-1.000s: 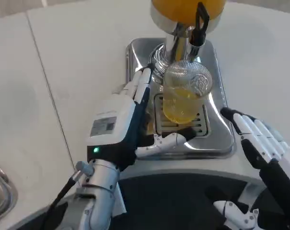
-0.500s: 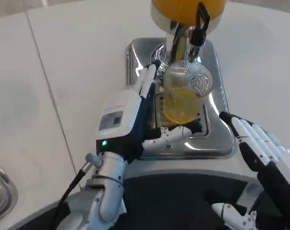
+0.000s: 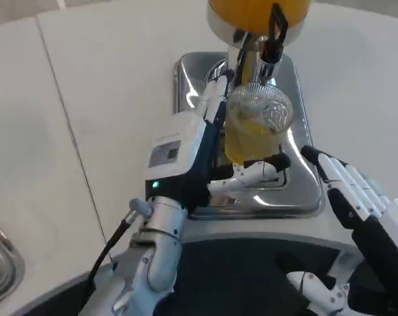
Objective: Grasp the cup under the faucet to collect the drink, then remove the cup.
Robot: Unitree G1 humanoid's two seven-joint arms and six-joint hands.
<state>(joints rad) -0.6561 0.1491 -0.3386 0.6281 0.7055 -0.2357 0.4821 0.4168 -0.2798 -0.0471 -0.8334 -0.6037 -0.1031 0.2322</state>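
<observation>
**Left hand advanced to cup**

Left hand [image 3: 199, 141] has moved forward since 1.0 s ago; open fingers and thumb are now beside the cup [image 3: 254, 131], which stands on the drip tray [image 3: 297, 191] under the faucet [image 3: 272, 36], part-filled. Right hand [image 3: 356, 197] spread, above the bench [image 3: 87, 99].

left robot hand [image 3: 208, 155] open beside cup [image 3: 254, 130] under faucet [image 3: 272, 41] | right robot hand [image 3: 356, 197] open beside tray [image 3: 297, 191]

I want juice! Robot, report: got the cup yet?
Left hand fingers still open beside the cup, part full, under the faucet. Right hand open, waiting beside the tray. Nothing in the way.
</observation>
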